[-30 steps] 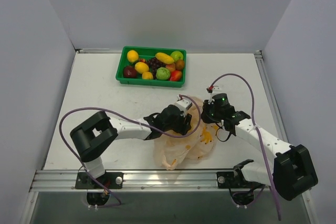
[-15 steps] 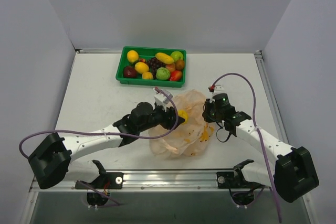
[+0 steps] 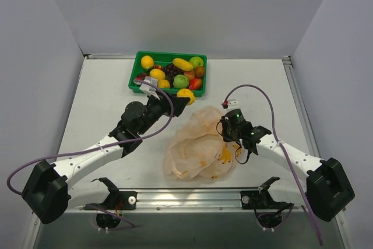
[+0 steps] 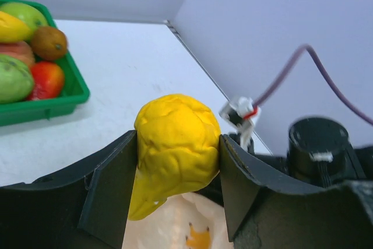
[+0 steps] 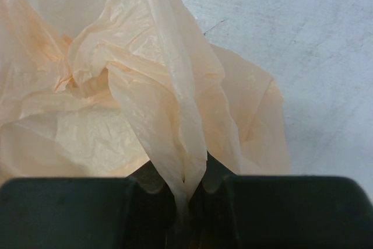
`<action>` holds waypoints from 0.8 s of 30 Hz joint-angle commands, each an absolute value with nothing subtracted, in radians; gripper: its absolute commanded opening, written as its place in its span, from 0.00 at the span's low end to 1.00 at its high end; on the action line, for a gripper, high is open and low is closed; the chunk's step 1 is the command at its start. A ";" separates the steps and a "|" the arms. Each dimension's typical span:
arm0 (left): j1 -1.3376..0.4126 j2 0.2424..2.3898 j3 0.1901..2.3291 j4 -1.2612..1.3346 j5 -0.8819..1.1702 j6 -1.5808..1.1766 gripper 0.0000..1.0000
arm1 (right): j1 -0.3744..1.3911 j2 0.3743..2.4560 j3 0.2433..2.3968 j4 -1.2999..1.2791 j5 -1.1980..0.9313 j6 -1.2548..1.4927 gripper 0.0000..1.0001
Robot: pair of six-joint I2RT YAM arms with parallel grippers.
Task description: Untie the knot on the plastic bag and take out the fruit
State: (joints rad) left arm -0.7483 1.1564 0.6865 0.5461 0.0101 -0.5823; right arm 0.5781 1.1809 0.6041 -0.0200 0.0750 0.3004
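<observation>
**Plastic bag [image 3: 201,147] pinched at its right edge, yellow fruit [image 4: 175,144] clamped on the left**

Plastic bag, pale peach and crumpled, lies slack on the white table [image 3: 99,103], near the front edge and between the two arms. Small yellow banana prints show through its right side. Its far edge rises in a loose fold towards the middle of the table.

The right gripper [image 3: 226,134] sits at the bag's right edge. Its wrist view shows both dark fingers [image 5: 145,193] clenched on a thin pleat of the plastic, which fans out from the pinch.

The left gripper [image 3: 179,100] is stretched to the far side of the bag, well apart from it. Its jaws are grasping the yellow fruit, a lumpy lemon-like piece squeezed by a finger on each flank. From above, the fruit hangs at the near right corner of the green tray [image 3: 133,86]; whether it touches the rim cannot be told.

The tray stands at the far side of the table, left of centre, and holds toy fruits [image 3: 175,74] in yellow, green, red and dark purple.
</observation>
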 commanded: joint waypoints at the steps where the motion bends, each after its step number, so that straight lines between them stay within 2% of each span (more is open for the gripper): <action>1: -0.683 1.175 0.803 0.617 -0.113 -0.606 0.46 | 0.597 1.178 0.620 -0.055 0.153 0.322 0.05; 6: -0.571 1.308 0.928 0.565 -0.282 -0.532 0.46 | 0.598 1.103 0.603 -0.067 0.166 0.338 0.05; 10: -0.474 1.454 1.038 0.566 -0.342 -0.540 0.46 | 0.604 1.042 0.618 -0.097 0.146 0.325 0.05; 20: -0.324 1.943 1.422 0.621 -0.216 -0.491 0.47 | 0.623 0.901 0.640 -0.120 0.071 0.281 0.06; 24: -0.295 2.084 1.537 0.666 -0.189 -0.508 0.54 | 0.624 0.893 0.647 -0.120 0.057 0.267 0.07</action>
